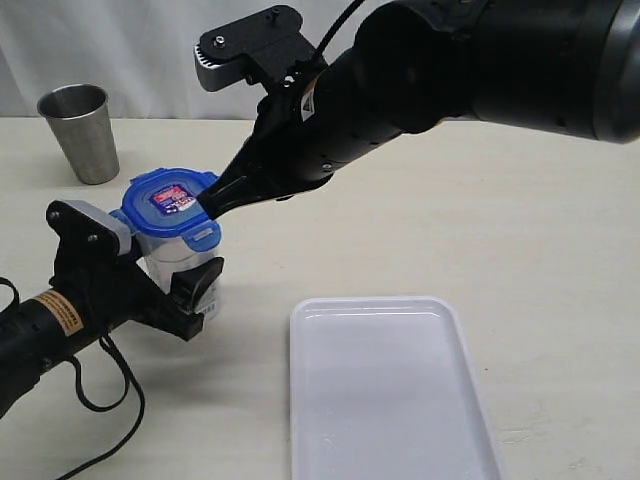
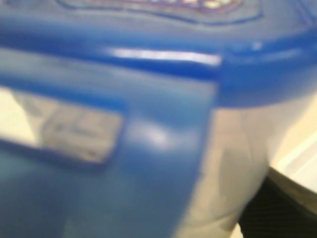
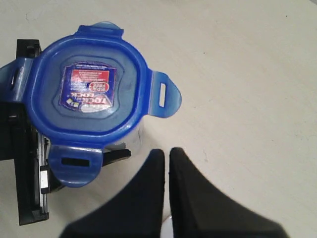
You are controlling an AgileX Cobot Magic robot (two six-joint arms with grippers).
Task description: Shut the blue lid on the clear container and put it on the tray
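The clear container stands on the table at the left with the blue lid resting on its rim. The lid's flaps stick out sideways. My left gripper reaches in from the left, one finger on each side of the container's body and against its walls; one finger shows under the lid. The left wrist view is filled by a blurred flap of the lid and the container's wall. My right gripper is shut and empty, its tips just off the lid's right edge.
The white tray lies empty at the front centre, to the right of the container. A grey steel cup stands at the back left. The right arm slants down from the upper right. A black cable loops under the left arm.
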